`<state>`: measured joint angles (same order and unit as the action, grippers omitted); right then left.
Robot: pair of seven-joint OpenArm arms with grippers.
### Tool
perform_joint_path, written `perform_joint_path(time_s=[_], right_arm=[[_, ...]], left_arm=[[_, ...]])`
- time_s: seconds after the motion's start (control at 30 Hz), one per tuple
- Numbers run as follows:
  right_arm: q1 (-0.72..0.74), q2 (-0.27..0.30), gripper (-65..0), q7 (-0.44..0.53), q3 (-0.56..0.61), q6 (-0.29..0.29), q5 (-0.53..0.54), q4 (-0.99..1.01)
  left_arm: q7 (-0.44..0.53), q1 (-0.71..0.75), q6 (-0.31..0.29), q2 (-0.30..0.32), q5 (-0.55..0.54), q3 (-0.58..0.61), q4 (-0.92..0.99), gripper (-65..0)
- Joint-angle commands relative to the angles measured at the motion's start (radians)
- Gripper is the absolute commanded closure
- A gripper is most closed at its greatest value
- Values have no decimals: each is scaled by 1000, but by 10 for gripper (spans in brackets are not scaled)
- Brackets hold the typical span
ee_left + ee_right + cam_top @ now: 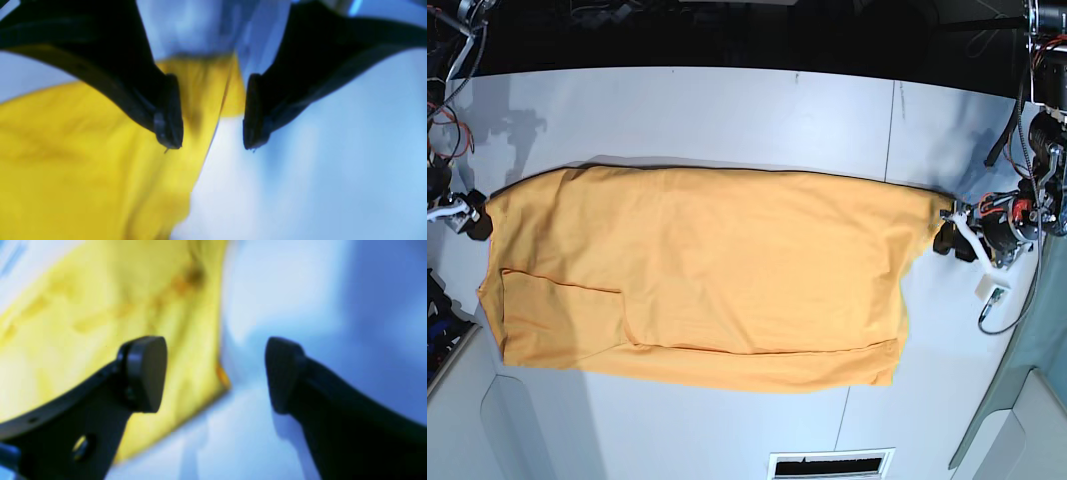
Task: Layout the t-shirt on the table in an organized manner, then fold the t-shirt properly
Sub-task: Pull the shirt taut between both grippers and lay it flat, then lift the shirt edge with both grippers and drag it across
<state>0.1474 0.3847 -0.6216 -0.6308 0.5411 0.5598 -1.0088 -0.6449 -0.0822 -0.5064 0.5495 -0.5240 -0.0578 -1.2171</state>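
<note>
The orange-yellow t-shirt [707, 280] lies spread flat across the white table [727, 110], plain side up, with a folded flap along its near edge. My left gripper [949, 238] stands open at the shirt's right end. In the left wrist view the t-shirt [66, 160] has a corner lying under the gap of the left gripper [210, 145]. My right gripper [475, 222] is open at the shirt's left end. In the right wrist view the t-shirt [83, 306] has its edge running below the right gripper [215, 373]. Neither gripper grips cloth.
A thin dark seam line [892, 130] crosses the table on the right. A vent slot [830, 465] sits at the near edge. Cables and arm hardware [1027, 200] crowd the right side, and more wires [447, 90] hang at the far left.
</note>
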Motion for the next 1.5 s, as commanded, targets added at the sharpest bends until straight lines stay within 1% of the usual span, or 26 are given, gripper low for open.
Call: perform_joint_path(time_s=[0.0,0.1,0.27,0.37,0.43,0.5,0.6,0.7,0.73,0.77,0.8,0.83,0.87,0.9,0.97,1.0,1.07,1.13,1.2,1.33,1.4,1.43,1.47], right_arm=[[8,20,-445,19,-6,13,24,-17],[-15,20,-445,20,-6,13,14,-17],[-61,49,-445,32,-6,25,5,-17],[-71,51,-445,55,6,24,6,-17],[-71,48,-445,91,39,24,5,-16],[-71,44,-445,137,90,23,-8,-16],[-71,43,-445,206,189,19,-60,-16],[-67,29,-445,214,275,8,-76,-16],[-67,21,-445,215,299,8,-79,-16],[-65,13,-444,214,318,7,-84,-16],[-65,3,-444,214,332,5,-93,-16],[-65,-7,-425,214,338,5,-103,-16],[-65,-19,-370,214,338,5,-118,-16],[-66,-25,-285,214,338,5,-131,-16],[-66,-27,-67,212,336,6,-145,-16],[-65,-26,0,201,332,5,-145,-18],[-69,-22,0,151,311,10,-137,-33],[-87,-19,0,80,274,13,-102,-77],[-122,-19,0,15,217,13,-50,-154],[-196,-19,0,-76,90,18,82,-343],[-217,-18,0,-90,31,23,119,-425],[-220,-13,0,-89,8,23,126,-455],[-219,-5,0,-82,-7,23,130,-475]], left_arm=[[20,-11,-3,21,-15,-28,-14,-318],[20,11,-24,17,-14,-80,-14,-318],[23,63,-28,15,25,-85,-13,-318],[80,102,-29,16,54,-85,-13,-317],[131,119,-29,14,73,-85,-13,-317],[161,123,-29,0,89,-85,-13,-317],[163,122,-30,-47,130,-85,-13,-317],[163,124,-29,-96,161,-85,-11,-315],[163,124,-29,-108,164,-85,-11,-298],[163,124,-29,-116,167,-85,-11,-257],[163,124,-29,-121,170,-84,-11,-201],[163,126,-29,-123,170,-84,-11,-139],[168,128,-29,-122,170,-84,-11,-75],[170,130,-29,-121,171,-84,-11,-7],[169,130,-30,-113,171,-85,-12,0],[168,131,-32,-105,170,-85,-13,0],[163,137,-77,-84,165,-85,-24,0],[139,159,-117,-52,146,-85,-59,0],[116,200,-120,-15,116,-85,-125,0],[65,291,-119,60,67,-85,-311,0],[40,335,-118,91,54,-85,-422,0],[33,352,-108,105,51,-85,-476,0],[33,367,-83,116,52,-87,-526,0]])
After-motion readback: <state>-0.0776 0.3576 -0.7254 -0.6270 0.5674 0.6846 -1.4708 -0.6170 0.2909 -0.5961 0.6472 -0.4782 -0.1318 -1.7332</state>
